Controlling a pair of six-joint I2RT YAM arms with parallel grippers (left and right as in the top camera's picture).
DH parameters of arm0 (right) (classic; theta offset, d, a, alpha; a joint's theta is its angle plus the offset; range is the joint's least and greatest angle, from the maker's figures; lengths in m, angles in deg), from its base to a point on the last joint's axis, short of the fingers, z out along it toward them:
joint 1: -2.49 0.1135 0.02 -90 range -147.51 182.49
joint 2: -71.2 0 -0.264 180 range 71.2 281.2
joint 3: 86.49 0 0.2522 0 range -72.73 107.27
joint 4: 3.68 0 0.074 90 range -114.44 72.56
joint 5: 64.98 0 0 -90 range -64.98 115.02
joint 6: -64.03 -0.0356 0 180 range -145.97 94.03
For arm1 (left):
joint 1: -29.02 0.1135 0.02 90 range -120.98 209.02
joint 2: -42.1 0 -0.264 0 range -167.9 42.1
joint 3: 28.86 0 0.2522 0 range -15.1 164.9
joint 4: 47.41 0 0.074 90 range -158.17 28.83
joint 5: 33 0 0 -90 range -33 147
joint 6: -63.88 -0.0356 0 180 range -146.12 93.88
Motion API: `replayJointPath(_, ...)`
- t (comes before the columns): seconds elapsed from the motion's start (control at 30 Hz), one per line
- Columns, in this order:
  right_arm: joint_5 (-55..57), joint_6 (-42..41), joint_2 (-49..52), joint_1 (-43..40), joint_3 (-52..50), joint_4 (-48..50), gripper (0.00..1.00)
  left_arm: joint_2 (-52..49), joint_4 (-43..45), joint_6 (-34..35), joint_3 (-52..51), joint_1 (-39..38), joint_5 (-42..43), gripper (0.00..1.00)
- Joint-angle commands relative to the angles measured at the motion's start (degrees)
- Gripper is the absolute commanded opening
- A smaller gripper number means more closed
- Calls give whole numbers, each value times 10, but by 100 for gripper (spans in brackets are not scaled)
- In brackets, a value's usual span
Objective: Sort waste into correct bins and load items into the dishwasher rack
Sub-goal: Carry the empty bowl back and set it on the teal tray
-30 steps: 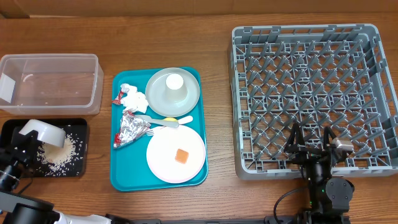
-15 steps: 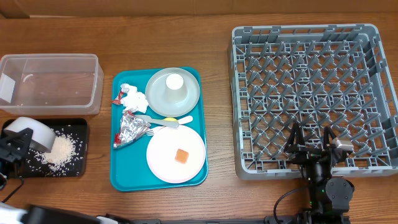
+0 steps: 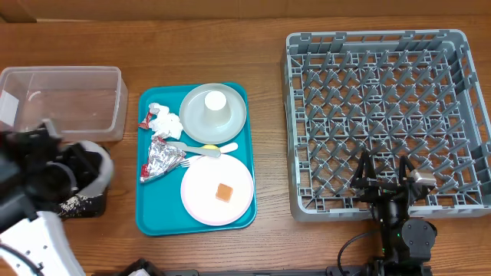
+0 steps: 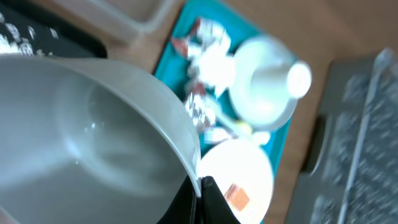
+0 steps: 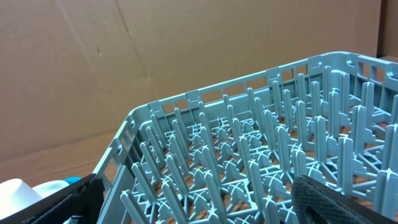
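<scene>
Left tool [image 4: 200,190]: clamped shut on the rim of the white bowl [image 4: 93,124]; the grip is a thin pinch on one edge only
White bowl: held in the air at the left end of the bench, over the right end of the black tray [image 3: 86,208] and just beside the teal tray [image 3: 157,222]; its inside looks bare in the wrist view; the overhead view is too blurred to give its tilt
Rice [image 3: 73,203]: lies loose in the black tray; the clear tub [image 3: 119,100] behind it looks unused
Right tool [image 3: 383,178]: jaws spread wide, holding nothing; parked at the near edge of the dishwasher rack [image 3: 376,37]
Step in hand: most likely carrying the bowl across to the teal tray
How to do it well: lift before travelling, because the path ends at the teal tray with the small cup [image 3: 215,101] standing on the grey-green plate [image 3: 234,123]; keep the wrist steady, since a rim pinch lets a bowl swing or slip
Placement: lower the bowl onto the free near-left part of the teal tray; release only once it sits settled
Reach: the rack sits well apart on the right arm's side; aim for the teal tray close by, which the left tool reaches alone
Risk: clipping the cup
</scene>
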Motion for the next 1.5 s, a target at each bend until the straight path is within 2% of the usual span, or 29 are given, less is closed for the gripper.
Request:
replayJointPath(0.0, 6, -4, -2, -3, -6, 3, 100, -1, -9, 46, 5, -72, -87, 4)
replayJointPath(0.27, 6, -4, -2, -3, -6, 3, 100, -45, -19, 76, -21, -165, -100, 4)
replayJointPath(0.5, 6, -4, -2, -3, -6, 3, 100, -80, -5, 105, -83, -268, -103, 4)
replayJointPath(0.6, 6, -4, -2, -3, -6, 3, 100, -91, 27, 169, -111, -327, -163, 4)
replayJointPath(0.77, 6, -4, -2, -3, -6, 3, 100, -113, 45, 210, -130, -378, -214, 4)
replayJointPath(0.93, 6, -4, -2, -3, -6, 3, 100, -153, 45, 243, -138, -400, -261, 4)
replayJointPath(1.47, 6, -4, -2, -3, -6, 3, 100, -227, 74, 244, -139, -405, -250, 4)
